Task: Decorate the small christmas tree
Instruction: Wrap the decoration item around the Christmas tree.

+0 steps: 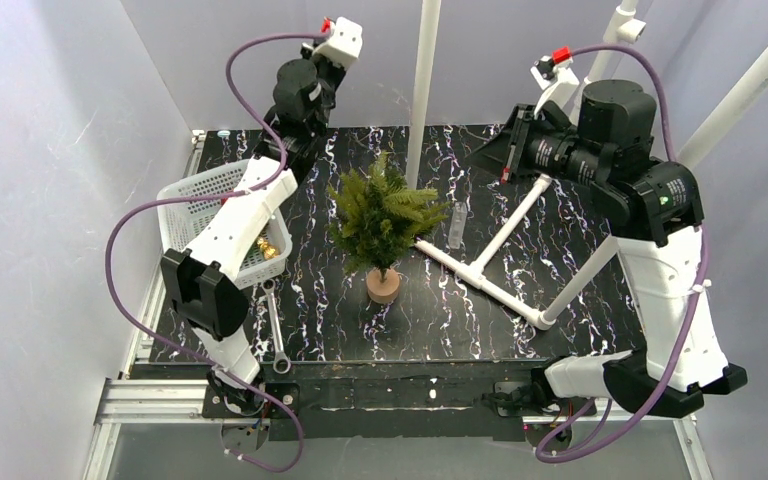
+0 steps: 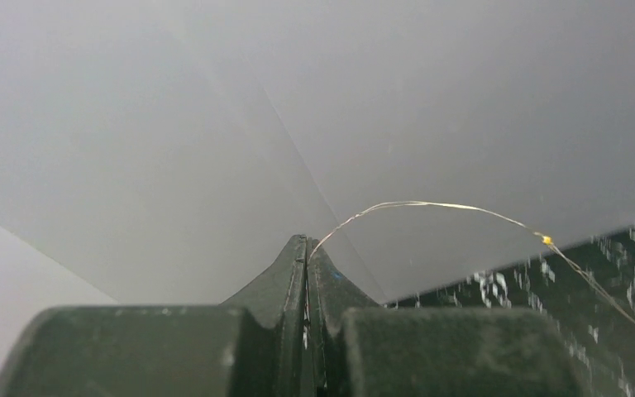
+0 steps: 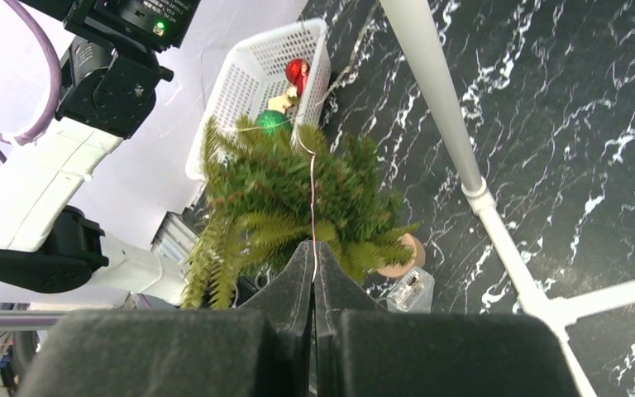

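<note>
— Black, white-veined counter (image 1: 330, 320) under pale walls: where is the small christmas tree (image 1: 383, 215) set?

— It is stood upright near the middle of the counter on its round tan base (image 1: 383, 287), with a white basket (image 1: 200, 180) near it on one side and a white pipe frame (image 3: 432, 83) on the other.

— How are the jaws found?

— Both pairs are pressed together. The left jaws are clamped on a thin wire (image 2: 430, 204) that arcs away from their tips. The right jaws are clamped on what is taken to be the same wire, seen running over the crown towards the basket.

— What could go wrong?

— The tree is judged light and top-heavy on a small foot. If the wire were drawn taut while snagged in the needles, the tree could be tipped or dragged. The wire could also be caught on the pipe frame, or be lost from so fine a pinch.

— And the tree's look?

— Bushy green, fern-like branches are spread wide above a thin trunk. A green ball (image 3: 273, 121) is seen at its far edge, below a red bauble (image 3: 298, 70) in the basket. Whether the ball is on a branch or in the basket cannot be told
</note>
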Motion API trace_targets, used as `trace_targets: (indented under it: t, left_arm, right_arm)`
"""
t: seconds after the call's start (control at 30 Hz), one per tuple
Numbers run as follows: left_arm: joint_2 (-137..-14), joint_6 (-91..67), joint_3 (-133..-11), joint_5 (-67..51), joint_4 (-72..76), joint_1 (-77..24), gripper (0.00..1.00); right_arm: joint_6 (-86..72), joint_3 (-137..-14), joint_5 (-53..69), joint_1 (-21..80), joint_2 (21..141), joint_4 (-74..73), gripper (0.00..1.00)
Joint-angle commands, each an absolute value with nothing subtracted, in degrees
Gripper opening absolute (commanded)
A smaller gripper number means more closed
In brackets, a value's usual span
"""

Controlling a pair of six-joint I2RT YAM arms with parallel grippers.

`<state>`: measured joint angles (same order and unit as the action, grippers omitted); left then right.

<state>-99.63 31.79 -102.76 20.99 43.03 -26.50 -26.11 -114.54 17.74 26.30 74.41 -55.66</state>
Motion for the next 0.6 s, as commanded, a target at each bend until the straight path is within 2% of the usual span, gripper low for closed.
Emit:
trace_targets:
  t: [0.0, 0.13, 0.3, 0.43, 0.57]
  left_arm:
    - [-99.80, 28.16, -114.13, 22.72, 47.85, -25.85, 0.00]
    - [-102.93, 27.47, -123.92, 22.45, 46.99, -25.71, 0.00]
    - [-105.35, 25.31, -135.20, 20.28, 44.40, -25.28, 0.00]
    - [-104.55, 20.60, -137.87, 19.28, 42.03, -24.58, 0.00]
    - [-104.08, 22.47, -137.99, 19.30, 42.25, -24.07, 0.00]
  right_arm:
    - [-23.53, -119.39, 18.75, 25.84, 73.28, -52.05, 0.01]
    - [-23.72, -114.38, 20.35, 25.84, 68.81, -43.34, 0.01]
    - [-23.02, -114.93, 22.83, 25.84, 68.33, -41.87, 0.01]
    - [-23.66, -112.68, 25.60, 25.85, 67.23, -36.56, 0.01]
    - [-24.58, -112.62, 27.83, 25.84, 67.96, -34.53, 0.01]
